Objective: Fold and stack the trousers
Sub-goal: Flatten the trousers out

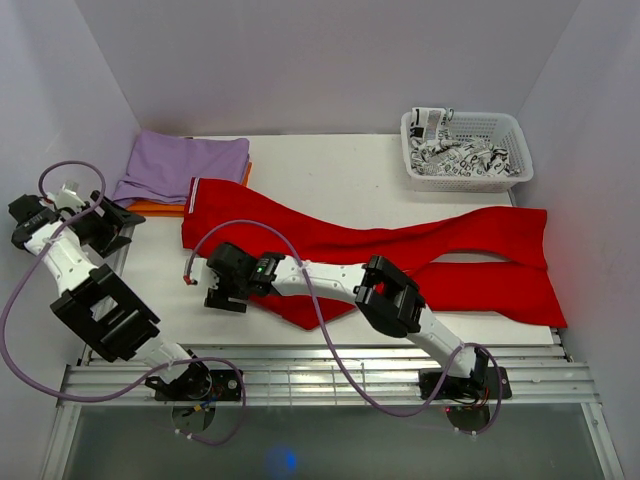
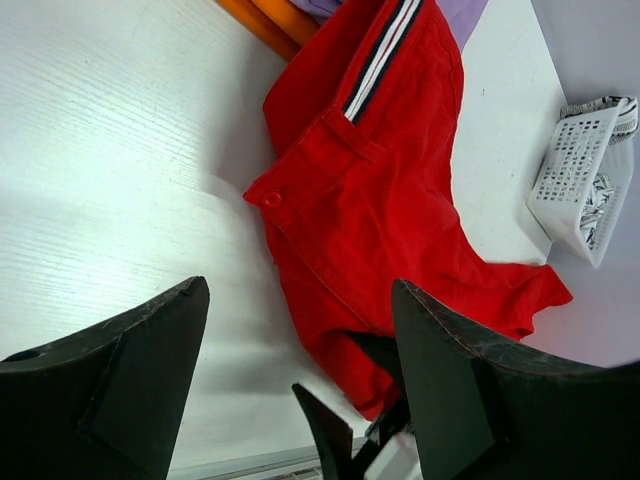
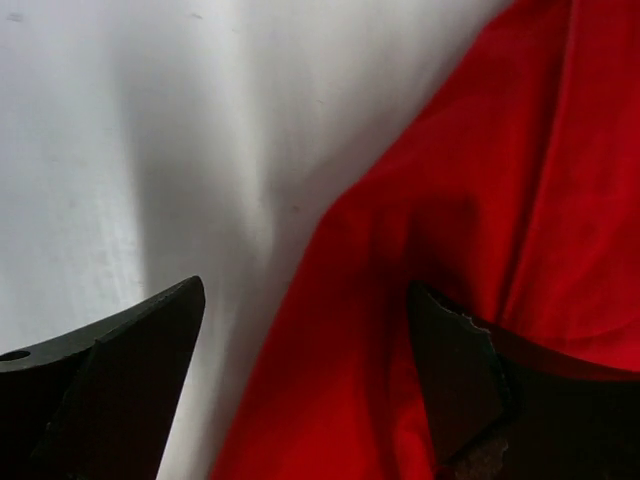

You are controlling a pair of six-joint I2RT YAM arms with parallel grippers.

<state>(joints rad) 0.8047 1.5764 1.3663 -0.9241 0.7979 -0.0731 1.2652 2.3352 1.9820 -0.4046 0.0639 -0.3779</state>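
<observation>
While the trousers [image 1: 400,250] lie spread across the table [image 1: 330,170], waistband at the left by the purple cloth [image 1: 185,165], the left tool [image 1: 108,225] hangs at the table's left edge | left wrist: fingers wide, holding nothing, waistband ahead | right wrist: right tool [image 3: 305,290] wide, empty, over the trousers' edge

From above, the right arm [image 1: 395,295] lies across the trousers [image 1: 400,240] and hides part of their near edge. The orange cloth [image 1: 155,208] shows only a sliver under the lilac cloth [image 1: 185,165]. The print on the patterned cloth [image 1: 455,155] in the basket [image 1: 460,183] is too small to read. The right wrist view cuts the trousers off at right and bottom
</observation>
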